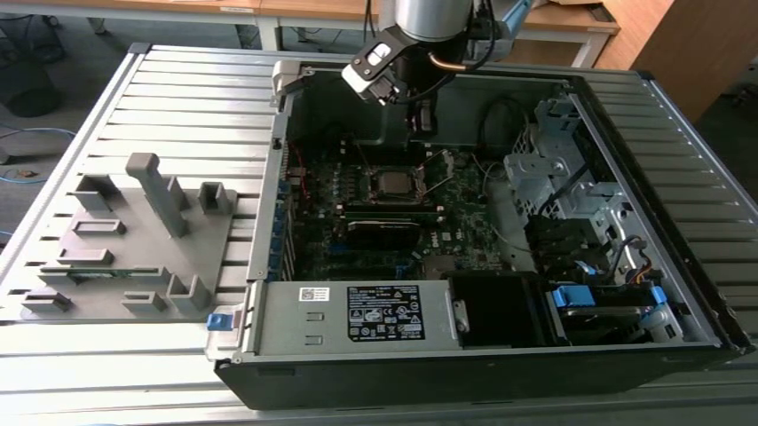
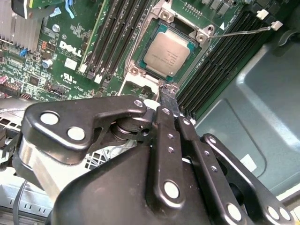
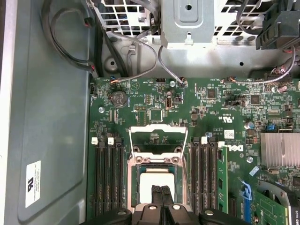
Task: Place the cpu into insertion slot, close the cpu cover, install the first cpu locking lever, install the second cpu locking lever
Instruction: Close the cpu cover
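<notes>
**Already the cpu is in its slot, and the cover is up**

Well, I can see the cpu (image 2: 167, 50) lying flat in the square slot on the green board (image 3: 211, 122). Its dull grey top faces up. The cpu cover (image 3: 159, 127) is not down on it. The cover is flipped open just past the slot, and I can see the board through its window. One thin metal lever (image 2: 241, 32) sticks out from a corner of the slot and runs over the long black rows next to it.

My pincer (image 3: 161, 191) hangs right above the slot, at the edge of the cpu. Its two black fingers (image 2: 168, 101) are pressed tight together, so it is clenched. The tips do not touch the cpu.

In the exterior view, the arm (image 1: 429, 22) reaches down into the open computer case (image 1: 474, 382). The case lies on its side on the ribbed metal surface (image 1: 177, 98). A grey tray (image 1: 130, 257) with blocks and posts sits on the surface at the exterior view's left, just beside the case.
</notes>
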